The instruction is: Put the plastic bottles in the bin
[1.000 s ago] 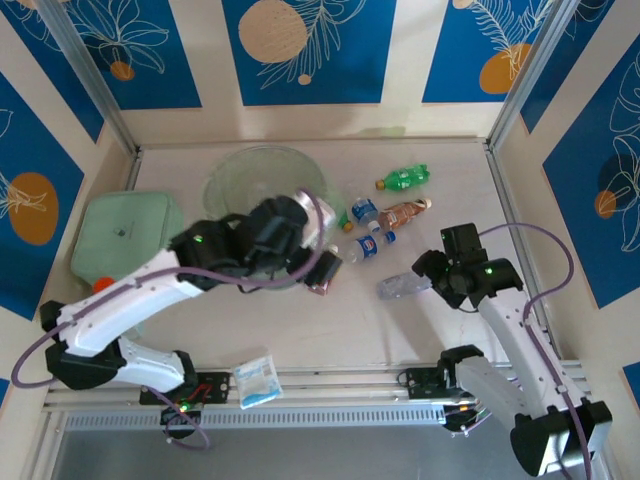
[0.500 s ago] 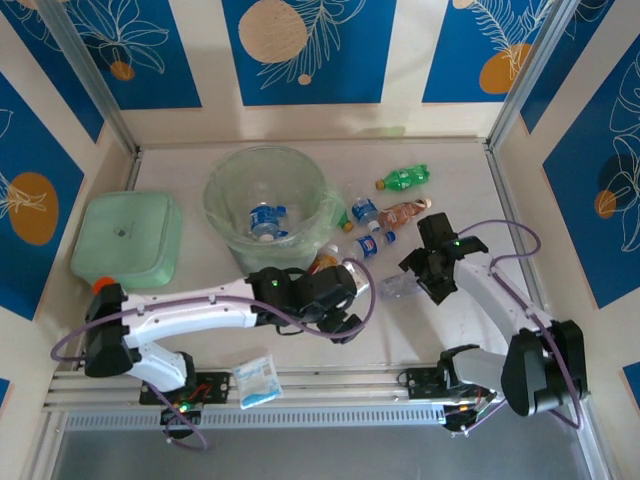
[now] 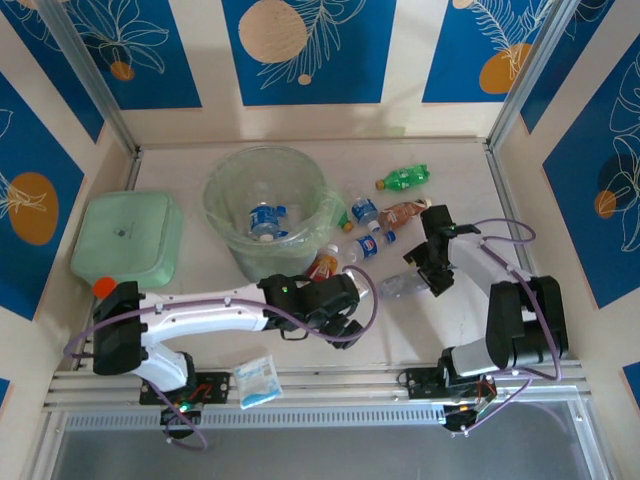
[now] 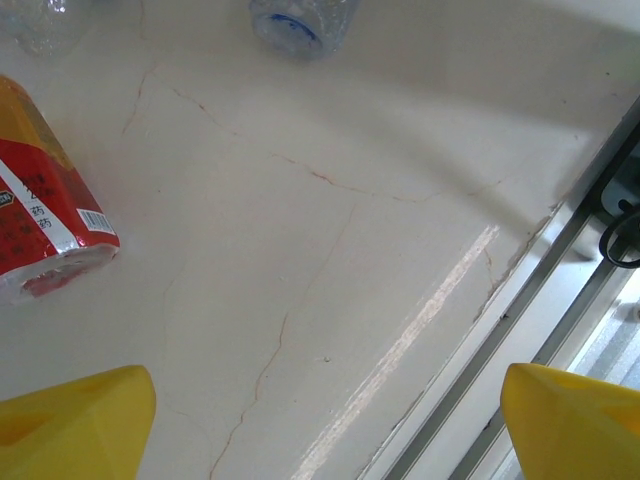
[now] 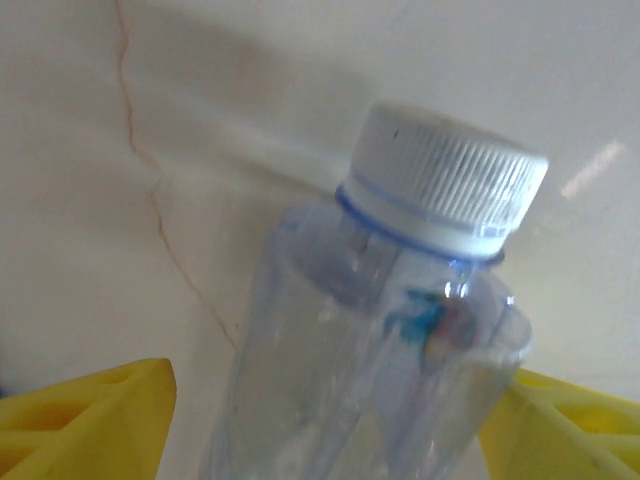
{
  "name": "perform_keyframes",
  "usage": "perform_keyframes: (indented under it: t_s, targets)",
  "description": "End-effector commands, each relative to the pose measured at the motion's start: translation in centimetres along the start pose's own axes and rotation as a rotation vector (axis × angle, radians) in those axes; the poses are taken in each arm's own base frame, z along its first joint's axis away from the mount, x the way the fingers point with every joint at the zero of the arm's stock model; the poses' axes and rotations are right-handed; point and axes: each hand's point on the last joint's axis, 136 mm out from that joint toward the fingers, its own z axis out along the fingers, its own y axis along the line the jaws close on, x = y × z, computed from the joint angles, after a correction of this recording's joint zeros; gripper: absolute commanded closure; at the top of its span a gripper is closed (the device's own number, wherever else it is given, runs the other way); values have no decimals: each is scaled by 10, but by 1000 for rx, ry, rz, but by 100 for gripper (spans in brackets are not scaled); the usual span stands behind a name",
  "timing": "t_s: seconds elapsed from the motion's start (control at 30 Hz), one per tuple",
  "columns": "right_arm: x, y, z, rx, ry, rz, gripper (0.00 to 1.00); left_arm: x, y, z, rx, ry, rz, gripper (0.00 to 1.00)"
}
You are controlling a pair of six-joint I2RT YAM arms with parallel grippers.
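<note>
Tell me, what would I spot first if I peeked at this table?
The big see-through green bin at the back of the table, with two bottles already inside. Little bottles lie scattered to its right, and a clear white-capped bottle sits right between the right gripper's yellow fingers.

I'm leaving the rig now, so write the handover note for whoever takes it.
Left gripper: open, empty, above the table beside the red-labelled bottle.
Right gripper: fingers either side of the clear bottle lying on the table; grip unconfirmed.
Done: two blue-labelled bottles in the bin.
Left: those two, plus the green bottle, brown-labelled bottle and two small blue-labelled bottles right of the bin.
</note>
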Motion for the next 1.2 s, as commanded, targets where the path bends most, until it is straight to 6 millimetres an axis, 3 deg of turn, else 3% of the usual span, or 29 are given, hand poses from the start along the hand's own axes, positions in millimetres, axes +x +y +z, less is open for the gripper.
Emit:
perform_keyframes:
  t_s: [0.0, 0.4, 0.63, 0.83, 1.17]
  targets:
    - [-10, 8, 5, -22, 8, 11, 24, 2, -2, -1, 12, -5, -18, 11]
    - [-18, 14, 30, -11, 67, -17, 28, 15, 4, 9, -13, 32, -34, 14]
    - [-19, 15, 34, -3, 73, -22, 37, 19, 9, 8, -36, 41, -40, 14]
    - [-21, 16, 21, -14, 43, -39, 42, 19, 13, 3, -53, 36, -35, 14]
    - [-22, 23, -28, -87, -65, -97, 46, 10, 17, -14, -75, 10, -37, 16]
